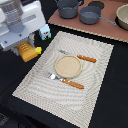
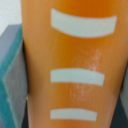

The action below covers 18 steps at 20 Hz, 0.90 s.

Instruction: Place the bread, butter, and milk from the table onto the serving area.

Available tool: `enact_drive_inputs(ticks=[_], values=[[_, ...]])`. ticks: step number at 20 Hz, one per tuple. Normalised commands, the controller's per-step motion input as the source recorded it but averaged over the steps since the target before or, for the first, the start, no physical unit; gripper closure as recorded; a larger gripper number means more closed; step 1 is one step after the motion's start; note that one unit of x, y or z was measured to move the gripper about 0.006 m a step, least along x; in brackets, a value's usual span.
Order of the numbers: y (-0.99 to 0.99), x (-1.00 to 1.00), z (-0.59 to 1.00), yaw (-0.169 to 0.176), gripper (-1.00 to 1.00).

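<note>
The large beige striped cloth placemat [image 1: 95, 70] lies on the black bench [image 1: 112, 107], carrying a round tan plate [image 1: 68, 65], a fork [image 1: 66, 81] and a knife [image 1: 80, 57]; its far strip is bare. The white arm's gripper [image 1: 22, 44] hovers off the mat's corner at the exterior view's left, holding the orange-brown dotted bread slab [image 1: 25, 48], which fills the wrist view [image 2: 70, 65]. The flat yellow butter box [image 1: 32, 53] and the white milk carton [image 1: 45, 32] sit just beside.

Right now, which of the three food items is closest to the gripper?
The bread, the orange-brown dotted slab held in the gripper; the yellow butter lies beside it, and the milk stands farther off.
</note>
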Motion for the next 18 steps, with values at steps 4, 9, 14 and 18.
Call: enact_drive_inputs(ticks=[4, 9, 14, 18], values=[[0.17, 1.00, 0.06, 0.000, 1.00], [0.13, 1.00, -0.02, 0.000, 1.00], [0.12, 1.00, -0.03, -0.004, 1.00], [0.11, 1.00, 0.00, -0.015, 1.00]])
